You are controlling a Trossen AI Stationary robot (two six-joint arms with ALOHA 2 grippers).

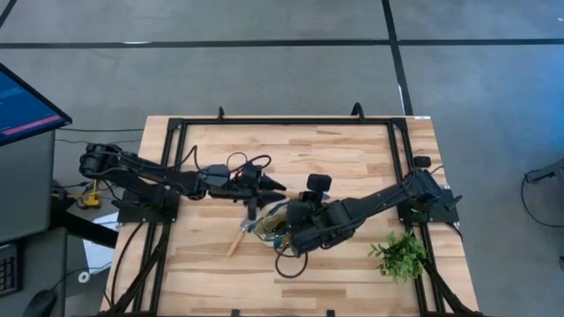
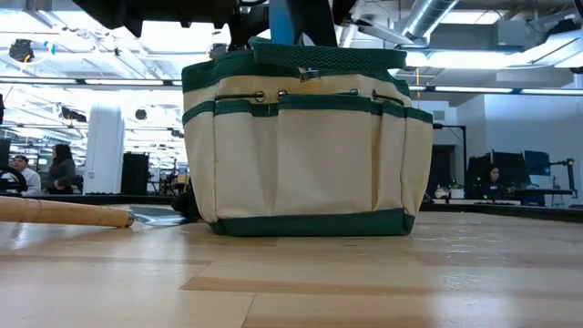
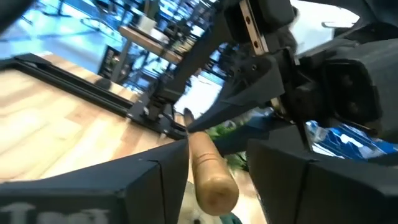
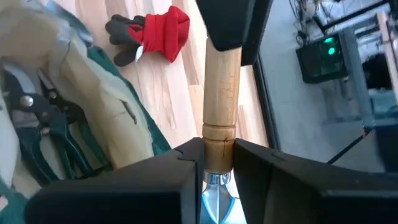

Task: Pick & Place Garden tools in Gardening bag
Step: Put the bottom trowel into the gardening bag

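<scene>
My right gripper (image 4: 217,163) is clamped on a wooden-handled tool (image 4: 221,106) at the collar where the handle meets the metal, held over the gardening bag (image 2: 305,146) at mid-table. My left gripper (image 3: 208,180) sits around the same handle's free end, fingers (image 3: 140,186) either side of it; I cannot tell whether they press it. Dark pruners (image 4: 46,124) lie inside the bag. A red and dark item (image 4: 152,32) lies on the table (image 1: 352,154) beside the bag. Another wooden handle (image 2: 64,212) rests on the boards near the bag. Plant sprig (image 1: 401,255) near my right arm's base.
</scene>
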